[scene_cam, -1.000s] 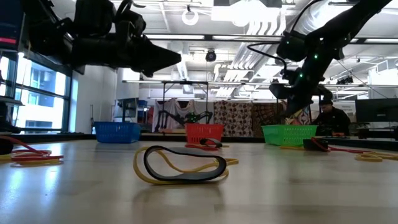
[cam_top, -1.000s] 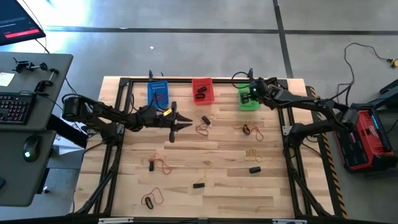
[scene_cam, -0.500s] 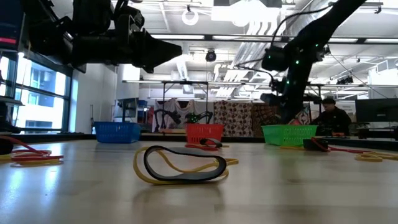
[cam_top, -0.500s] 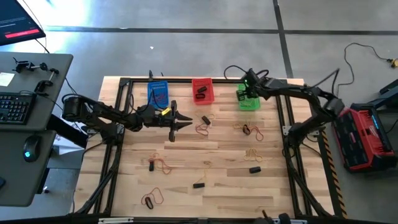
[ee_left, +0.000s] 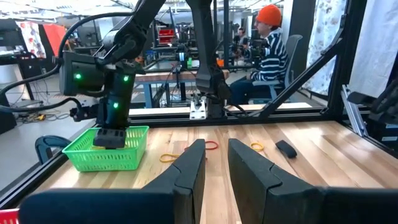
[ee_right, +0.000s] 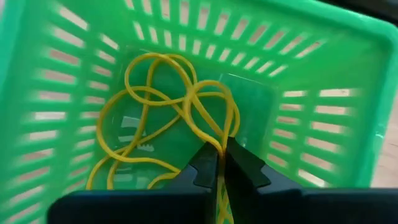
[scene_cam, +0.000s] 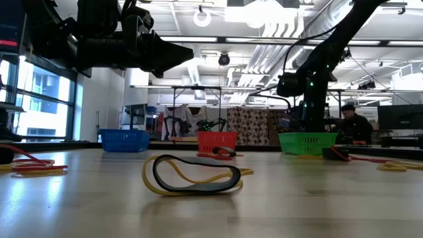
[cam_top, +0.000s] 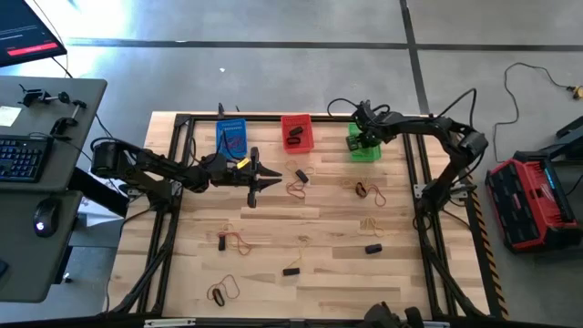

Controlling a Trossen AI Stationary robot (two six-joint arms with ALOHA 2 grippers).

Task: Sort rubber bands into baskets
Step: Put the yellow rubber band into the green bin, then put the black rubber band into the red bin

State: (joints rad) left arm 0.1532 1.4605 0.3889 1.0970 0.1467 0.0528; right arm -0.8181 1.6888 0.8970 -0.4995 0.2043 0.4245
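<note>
Right wrist view shows my right gripper (ee_right: pixel 219 163) down inside the green basket (ee_right: pixel 323 99), its fingers pinched together on a yellow rubber band (ee_right: pixel 214 127) whose loops lie tangled with other yellow bands on the basket floor. Risk one: the held strand may cling to a pad when I part the fingers, so that lifting out drags the band, and perhaps its tangled neighbours, back over the rim. Risk two: the fingers sit close to the mesh wall, and a slanted withdrawal could catch it and shift or tip the light basket. A straight upward exit after a full release appears the safer course. In the high view my left gripper (cam_top: pixel 263 179) hangs above the table just in front of the blue basket (cam_top: pixel 231 137), with its fingers a little apart and holding nothing. The red basket (cam_top: pixel 296 133) stands between the blue and green ones, and many loose bands remain scattered across the wooden table (cam_top: pixel 328 273), so most of the sorting is not yet done.
</note>
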